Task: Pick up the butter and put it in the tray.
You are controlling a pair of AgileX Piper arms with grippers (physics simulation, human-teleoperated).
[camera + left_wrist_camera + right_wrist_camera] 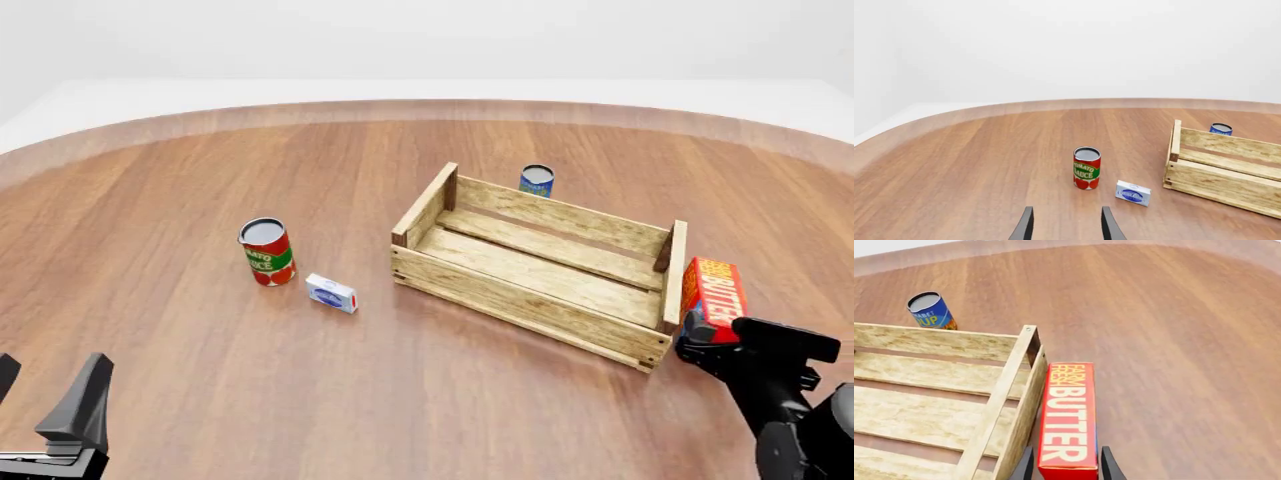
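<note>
The butter (713,296) is seen just outside the tray's (534,262) right end wall, with its "BUTTER" face up and toward the camera. Its long axis runs away from the right arm, roughly parallel to that end wall; in the right wrist view the butter (1069,417) is shown lengthwise along the fingers, with the "FARM FRESH" end far and the near end between the fingertips. Whether it rests on the table or is lifted cannot be told.

The right gripper (705,340) is open around the butter's near end; the dark fingers (1025,467) are just outside both long sides. The right arm comes in from the lower right corner of the front view, low, with the wrist pointed forward and slightly left toward the tray.

The left gripper (47,395) is held low at the bottom left of the front view, fingers spread apart with nothing between them. In its wrist view the fingertips (1025,225) point toward the tomato sauce can (1086,167).

The tray (954,405) is set at an angle on the table, open top, interior bare slats. Its right end wall is just beside the butter, possibly touching. To the left of the tray a white-blue box (331,293) lies near the tomato sauce can (267,251), both well apart from the butter. A blue can (537,181) stands just behind the tray's far wall. Bare table is seen right of and in front of the butter.
</note>
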